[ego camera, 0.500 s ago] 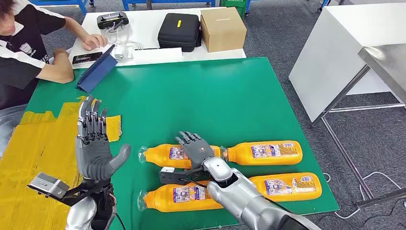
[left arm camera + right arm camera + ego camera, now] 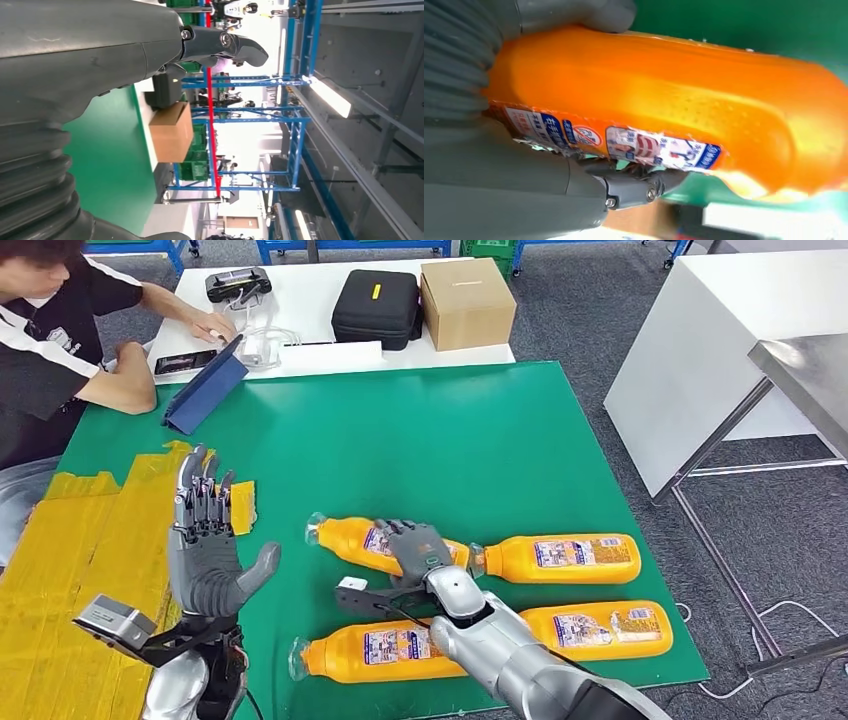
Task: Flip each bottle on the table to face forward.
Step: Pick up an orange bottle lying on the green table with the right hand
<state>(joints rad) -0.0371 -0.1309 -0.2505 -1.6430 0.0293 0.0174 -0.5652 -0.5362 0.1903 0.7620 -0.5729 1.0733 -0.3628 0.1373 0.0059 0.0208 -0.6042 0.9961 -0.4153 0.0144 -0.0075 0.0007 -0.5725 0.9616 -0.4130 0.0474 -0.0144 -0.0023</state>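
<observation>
Nearest the robot, two orange bottles lie on their sides along the green worktop (image 2: 480,430): the front left bottle (image 2: 375,650) and the front right bottle (image 2: 600,630), the latter close to the near edge. Just behind them the right hand (image 2: 415,550) wraps its fingers (image 2: 634,187) around the held bottle (image 2: 360,538), which sits slightly skewed. If full, it probably feels hefty, and the smooth plastic (a glossy label wraps the waist) looks slippery, so a mid-body grasp seems wisest. The back right bottle (image 2: 565,558) lies just beside it, cap nearly touching, leaving little room that way. The left hand (image 2: 205,540) hovers released, fingers apart, above yellow tape (image 2: 70,540). Beyond lies open green surface.
</observation>
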